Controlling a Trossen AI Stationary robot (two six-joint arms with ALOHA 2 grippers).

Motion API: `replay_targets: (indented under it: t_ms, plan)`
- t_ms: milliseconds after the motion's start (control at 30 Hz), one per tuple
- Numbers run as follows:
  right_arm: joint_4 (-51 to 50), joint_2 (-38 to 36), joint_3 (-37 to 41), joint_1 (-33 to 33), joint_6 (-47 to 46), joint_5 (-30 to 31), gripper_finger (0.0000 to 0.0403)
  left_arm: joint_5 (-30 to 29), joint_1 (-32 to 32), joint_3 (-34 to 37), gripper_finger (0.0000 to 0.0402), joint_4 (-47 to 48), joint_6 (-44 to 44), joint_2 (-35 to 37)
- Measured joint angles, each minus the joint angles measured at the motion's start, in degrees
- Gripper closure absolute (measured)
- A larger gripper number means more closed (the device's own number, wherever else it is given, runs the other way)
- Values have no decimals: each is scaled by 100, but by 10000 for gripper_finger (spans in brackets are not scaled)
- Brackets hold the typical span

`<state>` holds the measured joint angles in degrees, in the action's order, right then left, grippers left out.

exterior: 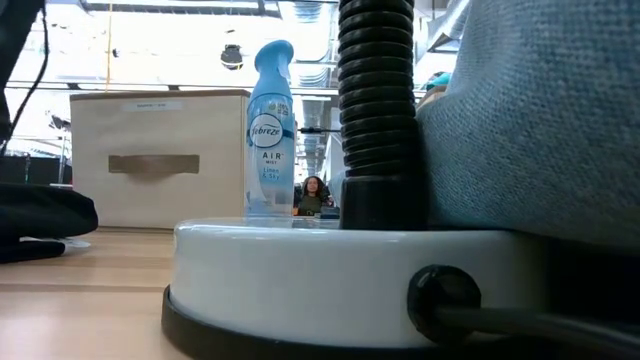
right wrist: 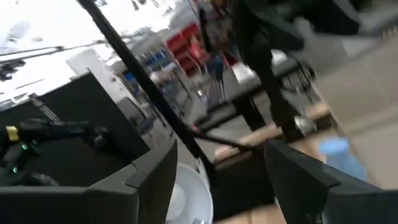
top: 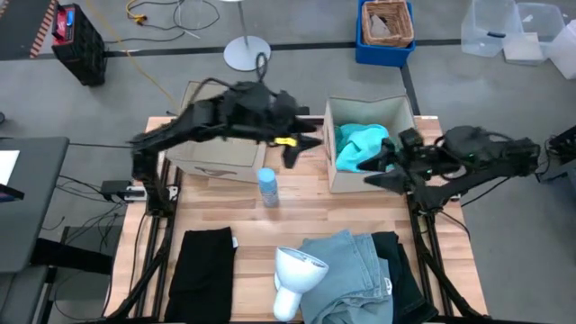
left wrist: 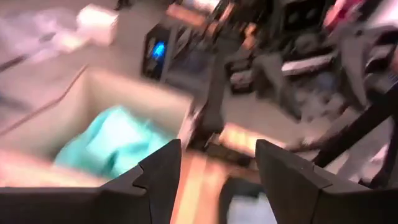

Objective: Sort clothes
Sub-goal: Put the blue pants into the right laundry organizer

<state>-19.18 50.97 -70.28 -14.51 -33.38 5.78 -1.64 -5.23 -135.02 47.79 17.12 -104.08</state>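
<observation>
Tabletop (top: 306,211) of pale wood fills the middle of the high view, carrying two beige fabric boxes at its far edge. The left box (top: 216,155) is partly covered by the left arm, and the right box (top: 369,144) holds the bright turquoise garment (top: 360,147), bunched up inside it. At the near edge lie three more clothes: the grey-blue garment (top: 346,274) in a loose heap, the black garment (top: 200,274) folded flat well to its left, and the dark teal-black garment (top: 403,270) showing along the grey-blue one's right side. A white lamp-like fixture (top: 295,274) stands between the black and grey-blue pieces. A small blue spray bottle (top: 267,187) stands upright between the boxes.

Left gripper (top: 297,148) hangs between the two boxes, above the bottle, jaws parted with nothing between them; its wrist view shows the turquoise cloth in the box ahead. Right gripper (top: 376,178) sits at the right box's near right corner, jaws spread and empty.
</observation>
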Motion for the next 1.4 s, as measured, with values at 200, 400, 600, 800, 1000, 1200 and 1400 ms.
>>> replay_targets:
  t_ms: [200,400,600,800,1000,1200,1400]
  plan:
    - [-344,260,-2,-359,-321,12,143,-769,221,7,203,1456,34,580]
    - [-330,741,-244,-655,-320,16,143,-1511,490,28,204,2091,153,859]
    - [-1206,1232,-424,-1311,668,-320,143,-1536,602,31,204,2228,202,862]
    - [-2667,1655,-435,-1612,-29,-314,143,-1557,753,33,204,2338,373,793]
    - [-3669,2288,-435,-1794,-756,-307,142,-1603,954,33,204,2335,441,790]
    - [-3992,2922,-435,-1794,-1205,-277,142,-1838,1169,33,204,2328,490,791]
    - [-3991,3523,-435,-1616,-1510,-277,142,-1980,1301,33,204,2310,498,790]
